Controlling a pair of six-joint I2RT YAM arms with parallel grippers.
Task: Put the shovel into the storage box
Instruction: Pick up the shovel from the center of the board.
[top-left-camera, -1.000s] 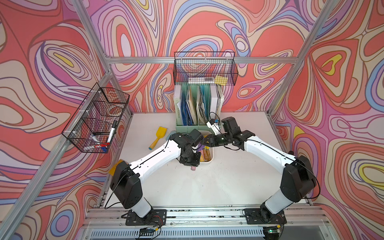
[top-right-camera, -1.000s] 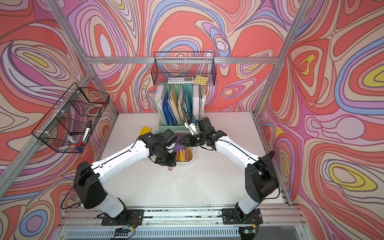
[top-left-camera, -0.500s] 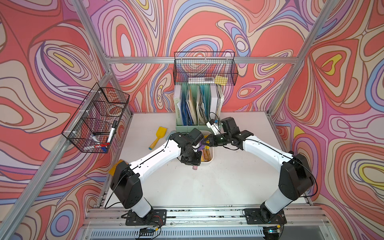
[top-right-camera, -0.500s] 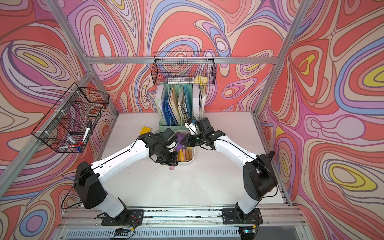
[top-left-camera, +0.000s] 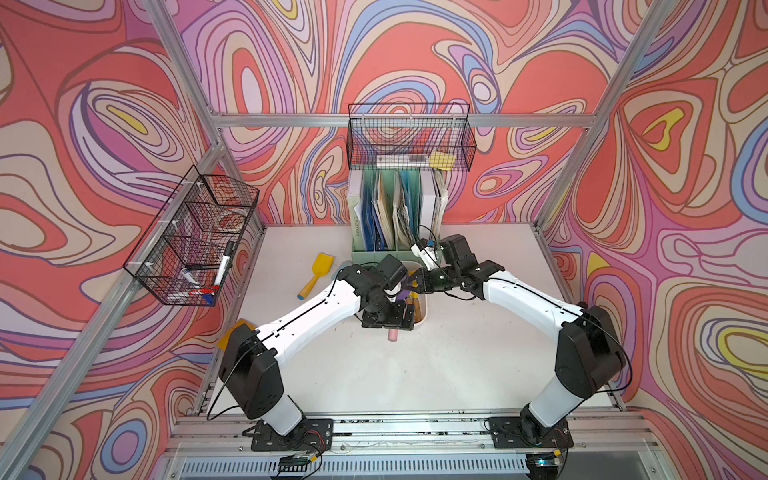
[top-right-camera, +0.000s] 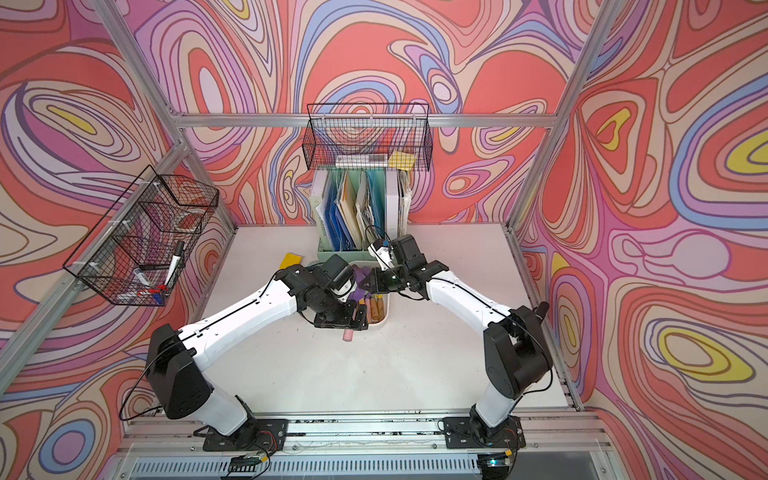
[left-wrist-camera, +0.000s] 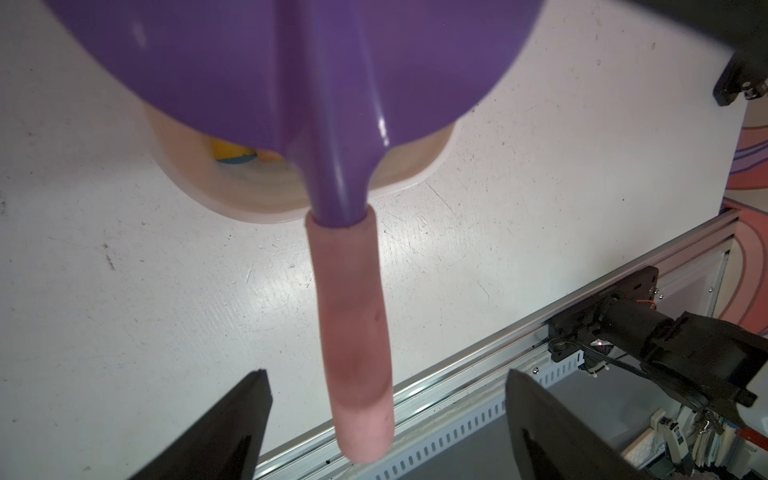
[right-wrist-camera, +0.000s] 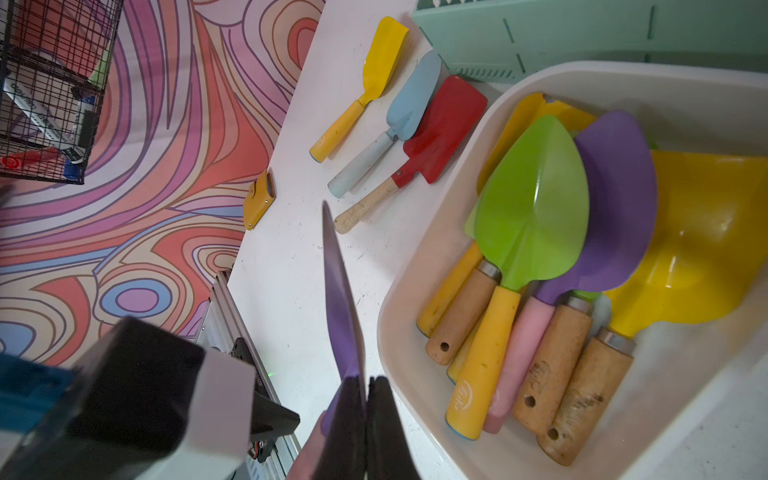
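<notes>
A purple shovel (left-wrist-camera: 291, 62) with a pink handle (left-wrist-camera: 353, 332) hangs with its blade over the storage box (left-wrist-camera: 232, 195) and its handle out past the box's rim. My right gripper (right-wrist-camera: 365, 386) is shut on the thin edge of the blade (right-wrist-camera: 340, 299). My left gripper (left-wrist-camera: 386, 374) is open, its fingers (left-wrist-camera: 232, 424) standing apart on either side of the handle without touching it. In both top views the two grippers (top-left-camera: 388, 322) (top-left-camera: 411, 282) meet over the white storage box (top-left-camera: 424, 316), which holds several shovels (right-wrist-camera: 528, 208).
A yellow shovel (right-wrist-camera: 374, 70), a light blue one (right-wrist-camera: 411, 99) and a red one (right-wrist-camera: 444, 129) lie on the table beside the box. The mint file holder (top-left-camera: 365, 255) stands just behind it. Black wire baskets (top-left-camera: 409, 141) (top-left-camera: 195, 237) hang on the back and left walls.
My right gripper has shut on the purple blade. My left gripper has opened and let go of the pink handle. Both arms have barely moved.
</notes>
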